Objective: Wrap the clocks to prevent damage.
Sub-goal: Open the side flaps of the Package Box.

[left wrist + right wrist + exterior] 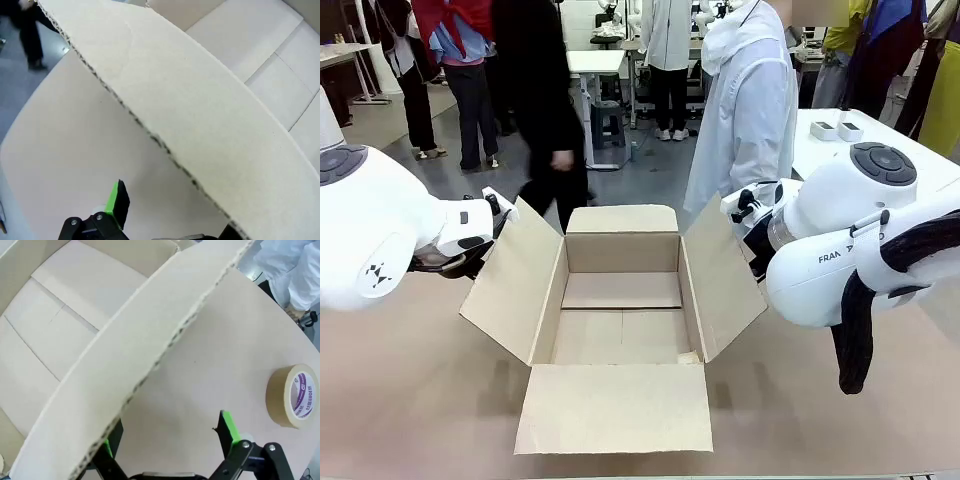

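The cardboard box (pixel 622 250) stands open in the middle of the tabletop (pixel 410 410), all 4 flaps splayed and its floor bare. Where the clocks are I cannot tell, so the relation that matters is between the jaws and the 2 side flaps.

The left gripper (pixel 172 212) sits at the left flap (pixel 515 280). Its jaws are apart. The flap's raw edge crosses over 1 of them, and the green pad (pixel 116 196) is clear of the cardboard.

The right gripper (pixel 170 432) mirrors it on the right flap (pixel 720 275). Its jaws are also wide, both fingers on the outer side of the flap and neither pressing.

Each flap's long edge runs from the robot's side toward the person (pixel 750 120), so each arm is nearer its own flap.

A tape roll (pixel 292 396) lies on the tabletop outside the right flap.

My guess is that closing on the flaps would hold the box spread for loading.
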`<state>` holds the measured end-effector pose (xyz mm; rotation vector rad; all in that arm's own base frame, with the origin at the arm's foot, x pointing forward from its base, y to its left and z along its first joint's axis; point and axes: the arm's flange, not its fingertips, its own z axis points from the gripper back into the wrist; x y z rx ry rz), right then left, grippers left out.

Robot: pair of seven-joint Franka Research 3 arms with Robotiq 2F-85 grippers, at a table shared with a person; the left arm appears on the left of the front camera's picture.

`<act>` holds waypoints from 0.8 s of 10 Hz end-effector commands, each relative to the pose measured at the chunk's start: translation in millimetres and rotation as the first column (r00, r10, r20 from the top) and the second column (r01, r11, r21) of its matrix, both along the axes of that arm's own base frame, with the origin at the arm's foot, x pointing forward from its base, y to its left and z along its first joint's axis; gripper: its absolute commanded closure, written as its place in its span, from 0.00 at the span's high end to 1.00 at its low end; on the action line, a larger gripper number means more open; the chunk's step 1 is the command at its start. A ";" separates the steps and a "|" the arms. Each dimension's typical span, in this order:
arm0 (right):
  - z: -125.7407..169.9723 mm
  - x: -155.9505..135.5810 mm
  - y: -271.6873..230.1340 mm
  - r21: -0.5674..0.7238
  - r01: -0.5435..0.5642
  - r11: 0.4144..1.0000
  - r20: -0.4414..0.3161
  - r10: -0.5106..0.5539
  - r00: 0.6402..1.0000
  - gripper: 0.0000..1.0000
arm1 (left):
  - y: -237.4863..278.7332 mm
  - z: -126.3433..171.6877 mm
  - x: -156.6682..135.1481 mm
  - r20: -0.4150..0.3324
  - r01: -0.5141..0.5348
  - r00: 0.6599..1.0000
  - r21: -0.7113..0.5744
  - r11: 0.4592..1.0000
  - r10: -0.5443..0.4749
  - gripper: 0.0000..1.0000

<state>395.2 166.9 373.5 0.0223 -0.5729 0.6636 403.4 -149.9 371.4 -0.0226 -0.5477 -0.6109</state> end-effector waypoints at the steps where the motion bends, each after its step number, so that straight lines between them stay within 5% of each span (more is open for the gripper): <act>1: 0.0 0.0 0.0 0.000 0.000 1.000 0.000 0.000 1.000 1.00 | 0.0 0.0 -0.1 0.000 0.000 1.000 0.000 1.000 0.000 1.00; 8: 0.0 0.0 0.0 0.000 0.000 1.000 0.000 0.000 1.000 1.00 | 0.0 0.0 -0.1 0.000 0.000 1.000 0.000 1.000 0.000 1.00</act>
